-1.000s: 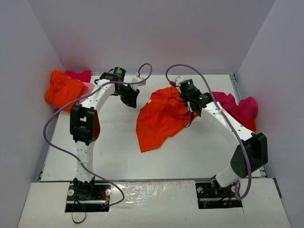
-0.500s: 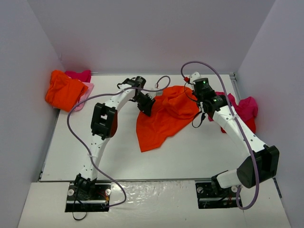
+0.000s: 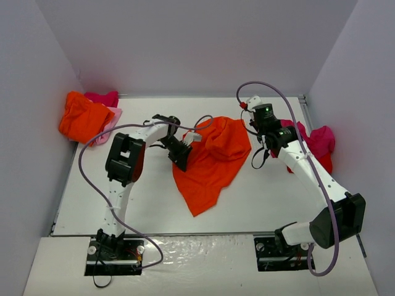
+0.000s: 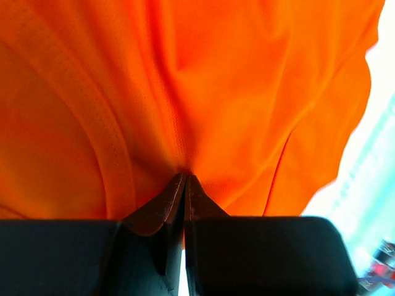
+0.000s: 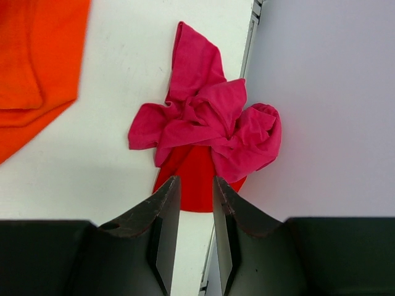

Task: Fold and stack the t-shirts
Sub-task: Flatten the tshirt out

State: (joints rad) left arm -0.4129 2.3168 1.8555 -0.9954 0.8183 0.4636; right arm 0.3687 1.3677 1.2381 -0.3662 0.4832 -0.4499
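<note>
Bright orange cloth t-shirt (image 3: 213, 154): gripped at its left edge by the left end effector (image 3: 182, 161). The left wrist view shows that end effector (image 4: 185, 180) clenched, fingertips pressed together on a gathered ridge of the orange cloth (image 4: 203, 92), with folds radiating from the pinch. The garment lies rumpled at mid-bench, bunched toward the rear and tapering to a point toward the near edge. It rests on the white bench (image 3: 259, 197).

Right end effector (image 3: 271, 133): released. Its jaws stand a little apart with nothing between them, as the right wrist view confirms (image 5: 194, 188). It hangs above the bench, between the orange garment's right edge and the clothing at the right wall, touching neither.

Crumpled magenta-pink cloth t-shirt (image 5: 207, 123): heaped at the right side of the bench against the pale wall (image 5: 321, 92), also seen from above (image 3: 311, 139). It lies on top of a red cloth t-shirt (image 5: 196, 169), which shows beneath its near side (image 3: 325, 161).

Rear left corner: a second orange t-shirt (image 3: 81, 116) lies bundled there. A second magenta-pink garment (image 3: 102, 97) is behind it, and a pale pink one (image 3: 115, 117) touches its right side. This pile is well apart from both end effectors.

Purple cables (image 3: 92, 154) loop from each arm.
</note>
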